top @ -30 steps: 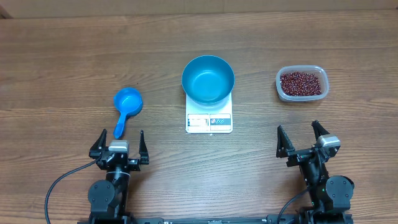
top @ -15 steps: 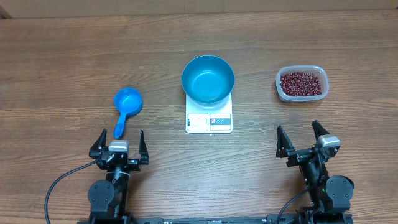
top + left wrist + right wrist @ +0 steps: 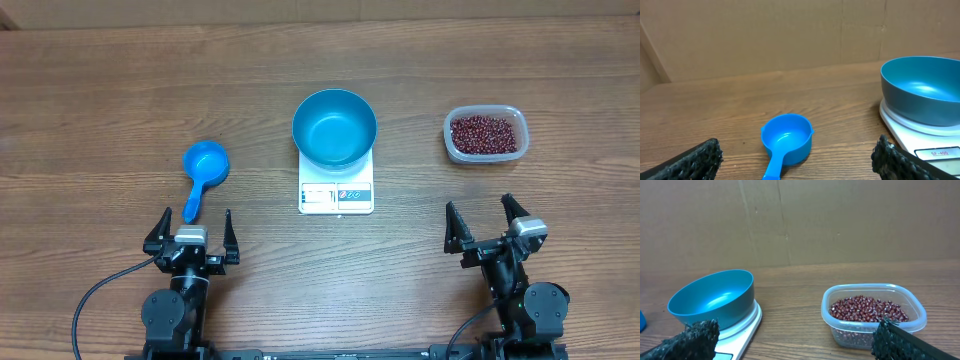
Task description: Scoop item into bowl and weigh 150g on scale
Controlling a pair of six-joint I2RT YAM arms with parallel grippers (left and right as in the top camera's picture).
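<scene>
**Beans in tub at right; bowl seated on scale; both grippers wide, holding nothing**

Item: the beans [image 3: 485, 134], small and dark red-brown, lie as a loose layer inside a clear rounded-rectangular tub [image 3: 450, 150] on the right side of the table [image 3: 100, 90]. In the right wrist view they fill only the lower part of the tub, well below its rim.

Bowl: the bright blue bowl [image 3: 334, 128] stands upright on the white scale [image 3: 337, 197] at table centre, covering the platform's far part. Its inside shows bare blue. The scale's display strip and buttons face the arms, uncovered by the bowl; the reading is too small to make out. Bowl and tub stand well apart, with bare wood between them.

Scoop: a small blue handled scoop [image 3: 204, 170] lies left of the scale, cup side up, with its handle pointing toward the near edge. It touches nothing else.

Grippers: the left gripper [image 3: 195, 222] sits just on the near side of the scoop's handle tip. Its fingers [image 3: 695, 161] are spread wide, with nothing between them. The right gripper [image 3: 479, 215] sits on the near side of the tub, apart from it, fingers [image 3: 690, 337] likewise spread wide with nothing between them.

Background: a cardboard wall [image 3: 765, 35] stands behind the table's far edge.
</scene>
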